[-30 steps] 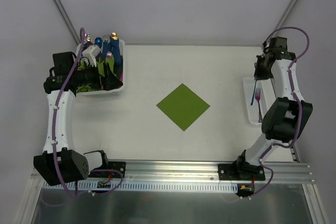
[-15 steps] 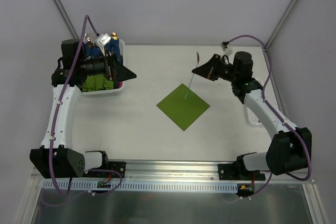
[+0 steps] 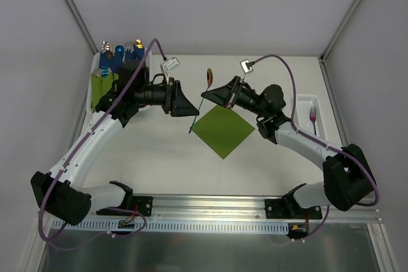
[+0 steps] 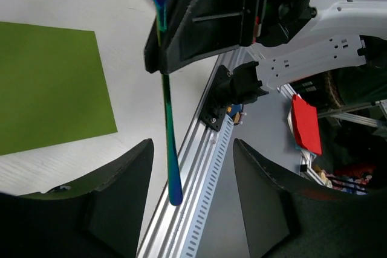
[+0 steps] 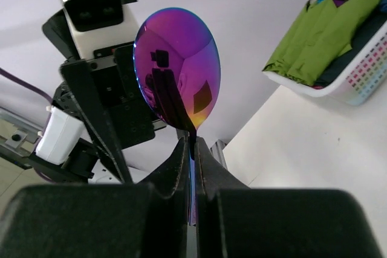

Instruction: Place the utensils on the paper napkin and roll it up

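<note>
Right gripper [image 3: 210, 96]: pressed together on the neck of the spoon [image 3: 201, 101], just under the bowl; reaches toward 9 o'clock above the worktop [image 3: 159, 157].
Left gripper [image 4: 190, 167]: about half open and empty, facing the right gripper from the 9 o'clock side; the handle tip hangs between its fingers, with no contact evident.
Spoon: aloft, bowl up, handle slanting down toward 7 o'clock over the 10 o'clock edge of the paper napkin [image 3: 224, 130].
Paper napkin: flat at mid-worktop, bare.
Fork [image 3: 312, 116]: in the tray [image 3: 303, 107] at 3 o'clock.
Bin [image 5: 357, 70]: at 10 o'clock, holding green bundles [image 5: 314, 34].
Risk, grip: the single narrow pinch near the bowl leaves the long handle free, so it may swivel or slip.
Risk, collision: the grippers are very close; a misjudged closure could knock the spoon loose.
Risk, napkin: a descending handle tip may catch the edge and shift or crease the sheet.
</note>
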Tool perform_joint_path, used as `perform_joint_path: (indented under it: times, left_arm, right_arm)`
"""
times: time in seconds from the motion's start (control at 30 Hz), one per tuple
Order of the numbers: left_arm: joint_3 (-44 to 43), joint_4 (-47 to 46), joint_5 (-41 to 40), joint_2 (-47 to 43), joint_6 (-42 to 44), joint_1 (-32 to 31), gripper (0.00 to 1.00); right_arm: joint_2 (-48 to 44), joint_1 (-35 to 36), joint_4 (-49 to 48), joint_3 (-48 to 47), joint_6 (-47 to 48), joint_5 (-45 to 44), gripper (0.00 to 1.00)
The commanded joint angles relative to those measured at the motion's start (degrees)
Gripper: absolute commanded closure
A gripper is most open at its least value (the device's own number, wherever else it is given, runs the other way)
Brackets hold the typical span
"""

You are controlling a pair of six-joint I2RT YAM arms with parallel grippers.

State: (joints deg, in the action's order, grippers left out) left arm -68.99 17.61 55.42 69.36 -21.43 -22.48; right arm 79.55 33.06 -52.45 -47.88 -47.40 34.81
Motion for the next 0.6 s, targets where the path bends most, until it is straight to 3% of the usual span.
perform_joint_path:
  times: [0.0, 0.57]
  left_arm:
    - [-0.61, -3.63, -4.00, -0.11, -3.61, -0.20, 0.46]
    - [-1.76, -3.63, -5.76, -0.37, -3.71, -3.18, 0.59]
  right_arm:
    - [-0.09, 0.60, -9.78, -0.20, -2.26, -1.85, 1.00]
    - [0.78, 3.68, -15.13, 2.88, -4.63, -2.29, 1.00]
